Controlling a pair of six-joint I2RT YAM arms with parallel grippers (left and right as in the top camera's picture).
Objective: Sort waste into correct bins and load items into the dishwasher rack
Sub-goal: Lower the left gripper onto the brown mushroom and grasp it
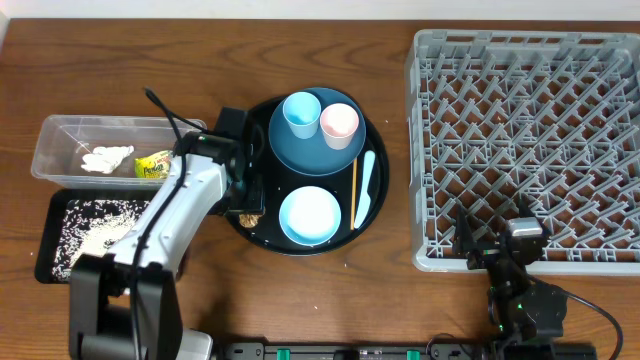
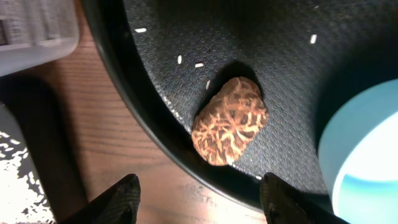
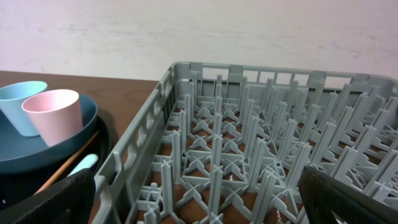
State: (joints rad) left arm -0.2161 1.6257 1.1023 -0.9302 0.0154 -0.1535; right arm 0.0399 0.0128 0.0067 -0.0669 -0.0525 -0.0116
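Brown food piece at left rim of round tray: judged light, crumbly; to be pinched across middle. Left gripper spread, empty.

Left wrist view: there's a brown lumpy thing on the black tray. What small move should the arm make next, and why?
Probably ease the left gripper forward and down until its fingers straddle the brown food piece. The gripper looks open and empty, and the piece lies just beyond its fingertips, untouched, inside the rim of the round black tray.
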